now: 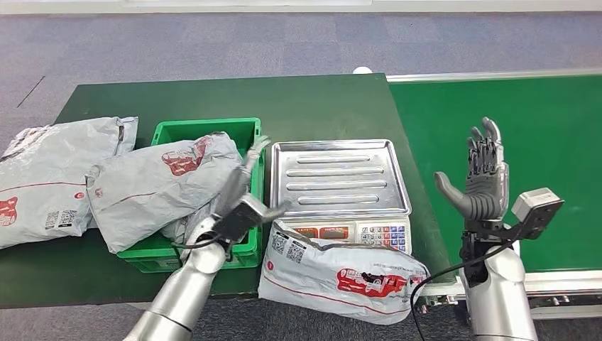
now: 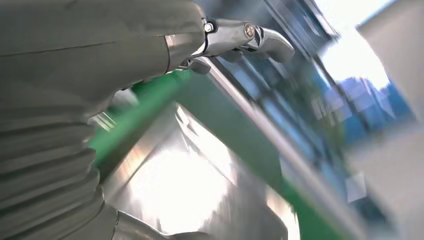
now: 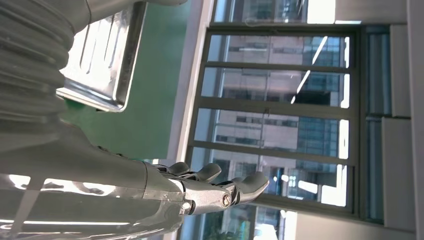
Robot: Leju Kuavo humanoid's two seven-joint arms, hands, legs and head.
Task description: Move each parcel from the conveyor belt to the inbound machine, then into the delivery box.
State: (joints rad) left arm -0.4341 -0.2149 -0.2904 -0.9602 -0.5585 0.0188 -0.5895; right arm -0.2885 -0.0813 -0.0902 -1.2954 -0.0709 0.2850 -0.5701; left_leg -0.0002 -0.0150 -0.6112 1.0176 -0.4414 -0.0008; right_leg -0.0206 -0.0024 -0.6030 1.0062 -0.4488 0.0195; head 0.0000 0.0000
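The grey plastic parcel (image 1: 341,273) at six o'clock of the steel scale tray (image 1: 339,176) should be grasped by its middle; both the left hand (image 1: 248,202) and right hand (image 1: 483,177) are empty, fingers spread.

Left hand (image 1: 245,192) blurred, perhaps empty; left-hand parcel (image 1: 42,181) cut off.

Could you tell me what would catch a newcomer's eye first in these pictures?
Probably the grey parcel heaped over the green delivery box at the middle of the dark table, with the left hand beside it. Next, the right hand raised upright, fingers apart and holding nothing, over the green conveyor belt. Another parcel droops off the table's near edge before the steel-trayed scale.
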